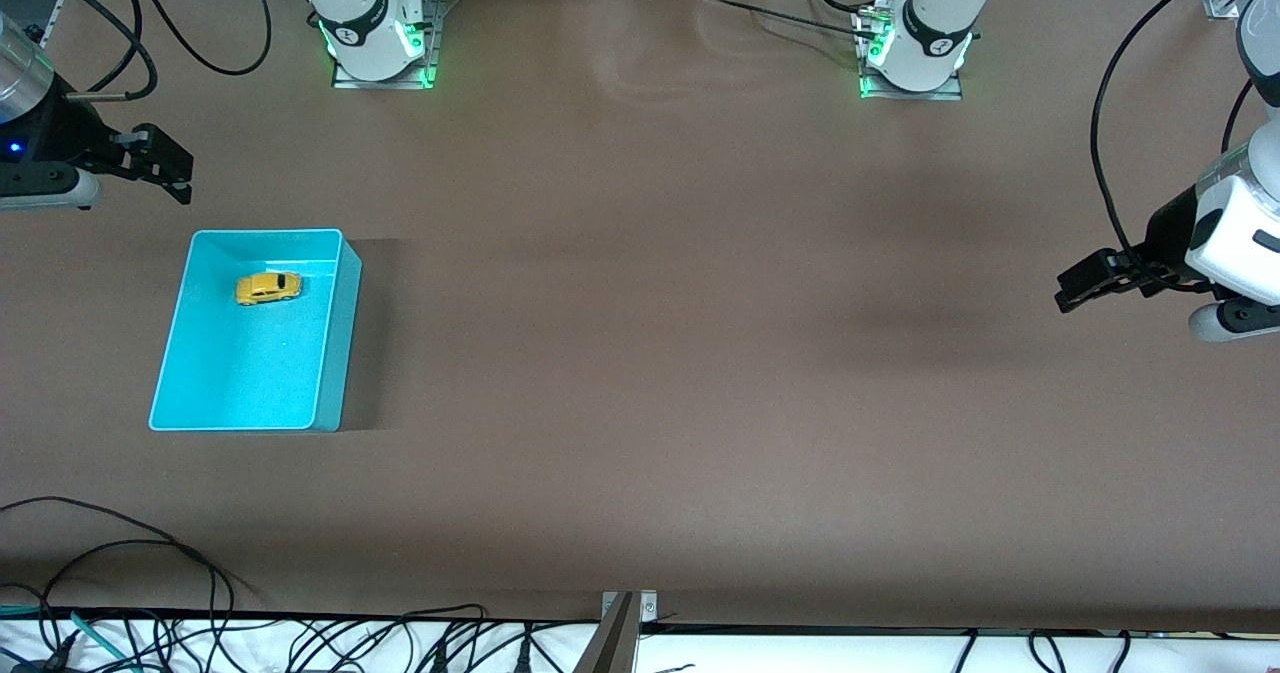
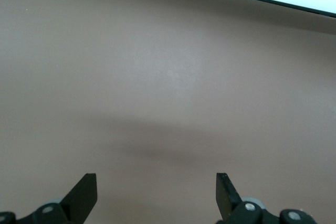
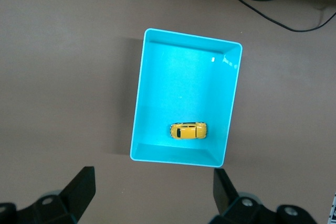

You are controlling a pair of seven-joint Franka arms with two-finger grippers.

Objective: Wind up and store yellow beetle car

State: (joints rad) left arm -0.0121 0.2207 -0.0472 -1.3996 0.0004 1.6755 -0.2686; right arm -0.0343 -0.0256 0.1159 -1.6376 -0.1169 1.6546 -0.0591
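Note:
The yellow beetle car (image 1: 268,287) lies inside the cyan bin (image 1: 335,353), in the part of the bin farther from the front camera. It also shows in the right wrist view (image 3: 188,130), within the bin (image 3: 137,108). My right gripper (image 1: 165,168) is open and empty, up in the air at the right arm's end of the table, over bare table just past the bin's edge. My left gripper (image 1: 1085,288) is open and empty over bare table at the left arm's end; its fingers (image 2: 86,192) frame only brown table.
Black cables (image 1: 120,573) lie along the table edge nearest the front camera. The two arm bases (image 1: 380,28) stand at the table's back edge. Brown table surface (image 1: 680,353) spans between the bin and the left gripper.

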